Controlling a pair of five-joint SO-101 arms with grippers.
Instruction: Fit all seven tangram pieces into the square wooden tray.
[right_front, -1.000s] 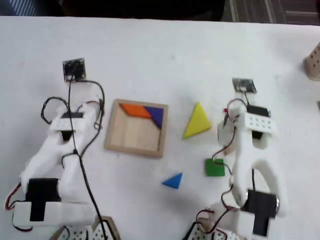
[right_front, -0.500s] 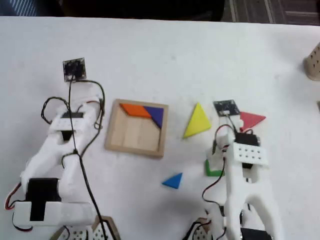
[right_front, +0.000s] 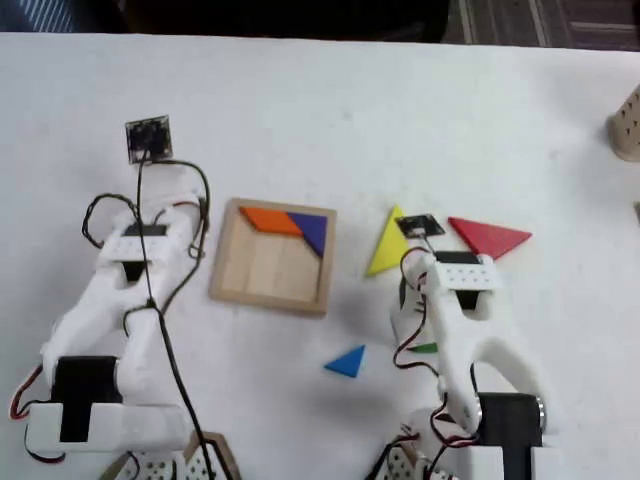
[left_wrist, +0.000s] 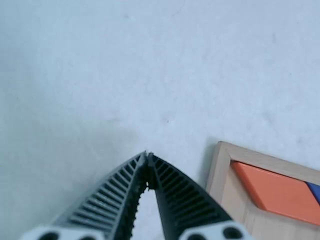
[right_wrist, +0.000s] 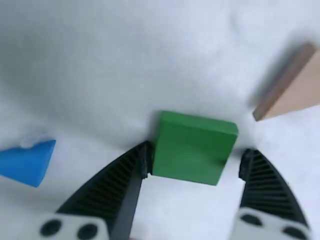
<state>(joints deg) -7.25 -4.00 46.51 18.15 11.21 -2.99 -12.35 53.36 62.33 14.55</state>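
The square wooden tray (right_front: 268, 285) lies at the table's middle with an orange piece (right_front: 271, 219) and a dark blue piece (right_front: 313, 231) along its far side. A yellow triangle (right_front: 388, 248), a red triangle (right_front: 490, 238) and a small blue triangle (right_front: 347, 361) lie loose on the table. In the right wrist view the green square (right_wrist: 194, 147) sits flat between the fingers of my right gripper (right_wrist: 195, 164), which is open; one finger is at its edge and the other stands apart. My left gripper (left_wrist: 148, 159) is shut with nothing in it, just off the tray's corner (left_wrist: 218, 159).
The right arm (right_front: 462, 300) covers most of the green square (right_front: 427, 348) from above. A pegged wooden object (right_front: 627, 125) stands at the far right edge. The small blue triangle (right_wrist: 27, 161) lies close beside the right gripper. Bare white table stretches behind the tray.
The right arm has swung left and lowered over the green square, uncovering the red triangle. The left arm has not moved.
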